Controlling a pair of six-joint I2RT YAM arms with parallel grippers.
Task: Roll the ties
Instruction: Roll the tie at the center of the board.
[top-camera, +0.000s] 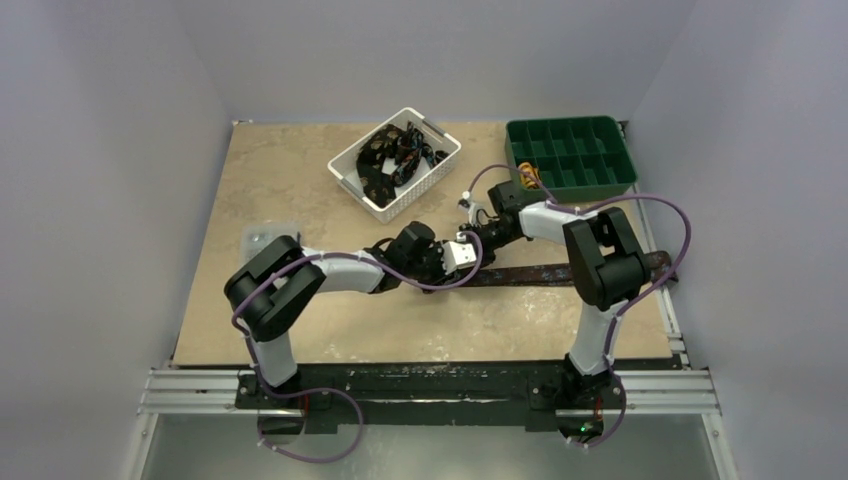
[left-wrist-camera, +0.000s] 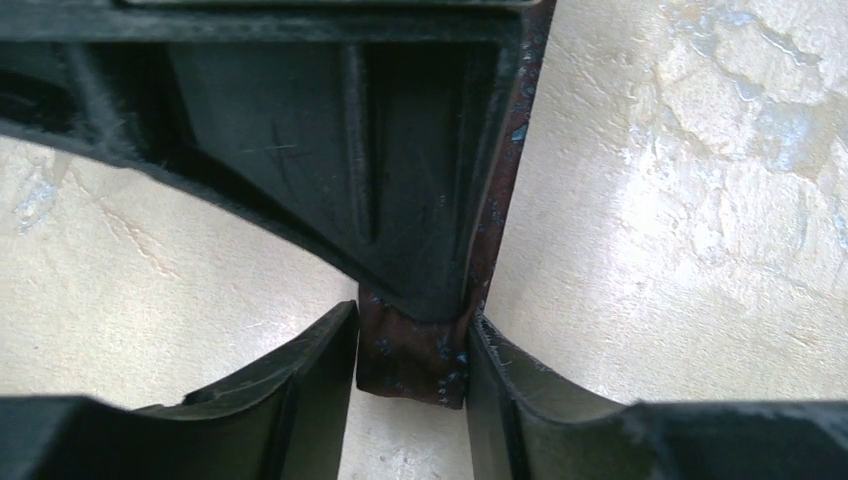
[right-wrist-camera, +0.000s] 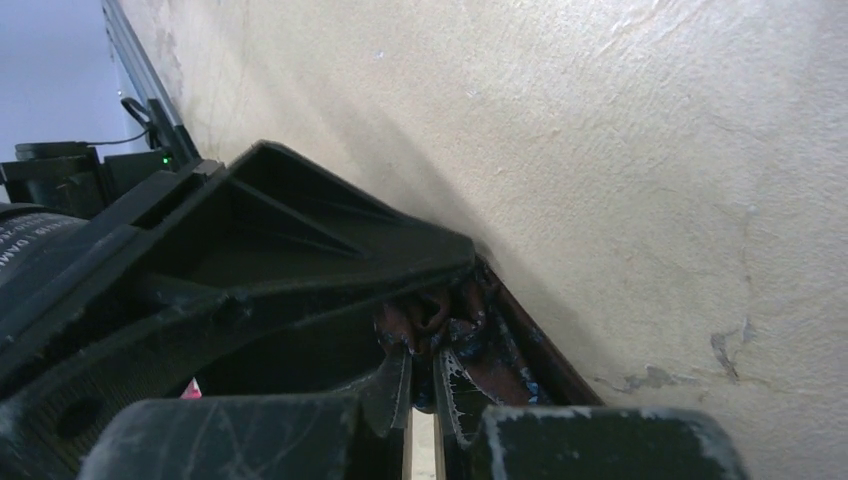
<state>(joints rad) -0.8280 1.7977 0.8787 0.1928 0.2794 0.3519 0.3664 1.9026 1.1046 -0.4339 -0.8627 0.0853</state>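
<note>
Early stage: one tie (top-camera: 520, 273) lies flat on the table (top-camera: 300, 190). Only its end is bunched; the rest runs unrolled toward the right edge. Right fingers (right-wrist-camera: 465, 395) are closed, apparently pinching that bunch. Left fingers (left-wrist-camera: 300, 400) are part-open, astride the end. Spare ties (top-camera: 395, 160) are in the basket (top-camera: 425, 182), count unclear. From above, the arms hide the roll start.
</note>
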